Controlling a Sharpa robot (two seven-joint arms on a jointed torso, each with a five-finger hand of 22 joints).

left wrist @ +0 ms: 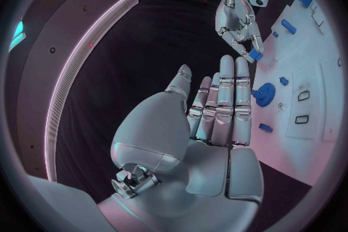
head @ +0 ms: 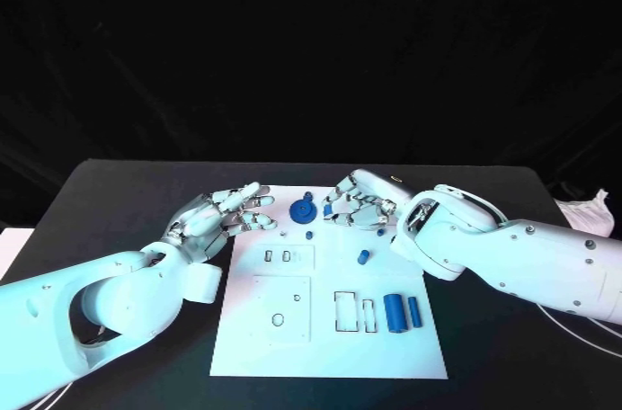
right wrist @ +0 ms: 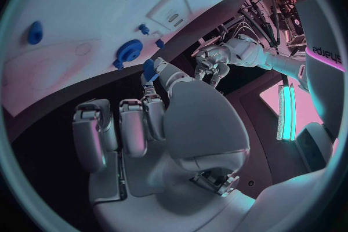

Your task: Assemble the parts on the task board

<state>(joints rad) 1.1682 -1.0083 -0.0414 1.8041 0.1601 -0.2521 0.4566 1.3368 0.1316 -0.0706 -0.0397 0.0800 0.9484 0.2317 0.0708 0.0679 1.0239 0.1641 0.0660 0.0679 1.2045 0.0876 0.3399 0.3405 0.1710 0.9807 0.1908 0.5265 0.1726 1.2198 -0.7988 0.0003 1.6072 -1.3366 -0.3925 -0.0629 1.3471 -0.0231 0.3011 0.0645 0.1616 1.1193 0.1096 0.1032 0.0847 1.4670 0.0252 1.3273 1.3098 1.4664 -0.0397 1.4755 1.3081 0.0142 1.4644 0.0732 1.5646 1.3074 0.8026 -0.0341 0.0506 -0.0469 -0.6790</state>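
The white task board (head: 260, 338) lies mid-table. On its far end sits a round blue part (head: 302, 210) (left wrist: 264, 94) (right wrist: 130, 50). A small blue part (head: 364, 256) lies mid-board, and two blue cylinders (head: 394, 312) lie side by side toward its near right. My right hand (head: 360, 203) (left wrist: 239, 26) hovers over the board's far right corner and pinches a small blue part (left wrist: 255, 55) (right wrist: 150, 68) at its fingertips. At the board's far left corner, my left hand (head: 227, 214) (left wrist: 217, 110) holds nothing, its fingers stretched out toward the round part.
The board has small slots (head: 285, 256), an oval hole (head: 279, 319) and rectangular recesses (head: 348, 311). A white crumpled item (head: 590, 214) lies at the table's right edge. A pale cable (head: 577, 325) runs beneath my right arm.
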